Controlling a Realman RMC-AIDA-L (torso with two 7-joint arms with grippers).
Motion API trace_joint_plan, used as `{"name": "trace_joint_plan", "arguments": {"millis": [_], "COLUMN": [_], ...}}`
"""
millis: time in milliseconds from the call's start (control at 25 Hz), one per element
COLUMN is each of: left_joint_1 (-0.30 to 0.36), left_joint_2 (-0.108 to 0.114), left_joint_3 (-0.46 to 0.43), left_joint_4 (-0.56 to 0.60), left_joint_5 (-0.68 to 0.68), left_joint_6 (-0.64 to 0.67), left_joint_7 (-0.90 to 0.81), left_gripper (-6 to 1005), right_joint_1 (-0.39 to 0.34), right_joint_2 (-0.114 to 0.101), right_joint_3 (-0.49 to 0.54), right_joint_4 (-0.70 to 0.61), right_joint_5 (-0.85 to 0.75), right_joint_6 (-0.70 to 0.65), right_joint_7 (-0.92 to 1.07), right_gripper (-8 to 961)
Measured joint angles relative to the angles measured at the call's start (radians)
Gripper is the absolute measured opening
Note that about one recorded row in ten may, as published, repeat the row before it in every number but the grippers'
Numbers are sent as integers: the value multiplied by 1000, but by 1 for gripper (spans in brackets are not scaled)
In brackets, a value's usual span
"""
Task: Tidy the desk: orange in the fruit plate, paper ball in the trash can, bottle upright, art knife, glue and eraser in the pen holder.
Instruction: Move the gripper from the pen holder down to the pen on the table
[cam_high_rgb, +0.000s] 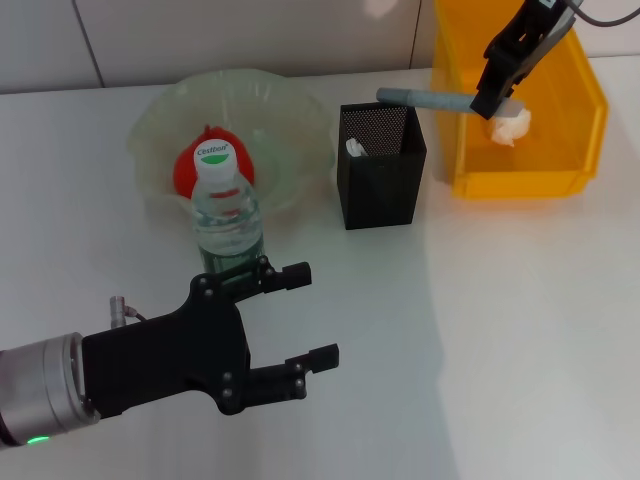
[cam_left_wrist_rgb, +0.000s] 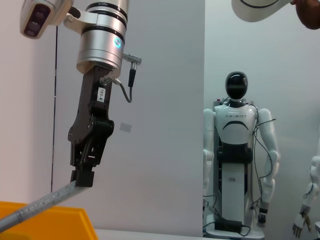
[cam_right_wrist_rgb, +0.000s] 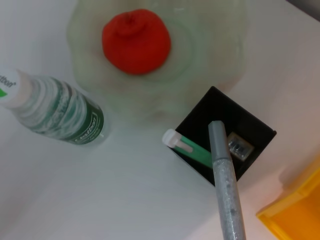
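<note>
My right gripper (cam_high_rgb: 490, 100) hangs over the yellow trash can beside the black mesh pen holder (cam_high_rgb: 380, 170), shut on a grey glittery stick (cam_high_rgb: 420, 97) whose free end reaches over the holder. Whether the stick is the glue or the art knife, I cannot tell. Inside the pen holder (cam_right_wrist_rgb: 260, 132) lie a green-and-white tool (cam_right_wrist_rgb: 190, 148) and a small eraser-like block (cam_right_wrist_rgb: 239, 146). The orange (cam_high_rgb: 185, 168) sits in the pale green fruit plate (cam_high_rgb: 290, 120). In front of the plate the bottle (cam_high_rgb: 226, 215) stands upright. A paper ball (cam_high_rgb: 512, 126) rests in the trash can. My left gripper (cam_high_rgb: 312, 315) is open, well above the table in front of the bottle.
The left wrist view shows the right gripper (cam_left_wrist_rgb: 82, 177) holding the stick (cam_left_wrist_rgb: 40, 205) above the yellow bin (cam_left_wrist_rgb: 55, 225), with a humanoid robot (cam_left_wrist_rgb: 235, 165) standing far behind. White tabletop (cam_high_rgb: 520, 330) stretches to the right of my left arm.
</note>
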Motion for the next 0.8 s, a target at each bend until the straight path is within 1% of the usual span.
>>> {"name": "trace_joint_plan", "arguments": {"millis": [240, 360, 640, 800], "left_joint_1": [0, 0, -1, 1], "left_joint_2": [-1, -2, -2, -2], "left_joint_3": [0, 0, 0, 0], "left_joint_4": [0, -3, -2, -3], "left_joint_5": [0, 0, 0, 0], "left_joint_6": [0, -1, -2, -2], "left_joint_7": [0, 1, 2, 3], "left_gripper": [785, 785, 785, 785], "right_joint_1": [5, 6, 5, 5], "right_joint_2": [4, 5, 7, 19], "right_joint_3": [-27, -45, -56, -57], "right_joint_4": [18, 51, 75, 80], "right_joint_5": [0, -1, -2, -2], "right_joint_6": [11, 31, 66, 83], "right_joint_7": [7, 9, 16, 21], "right_gripper": [139, 139, 139, 138]}}
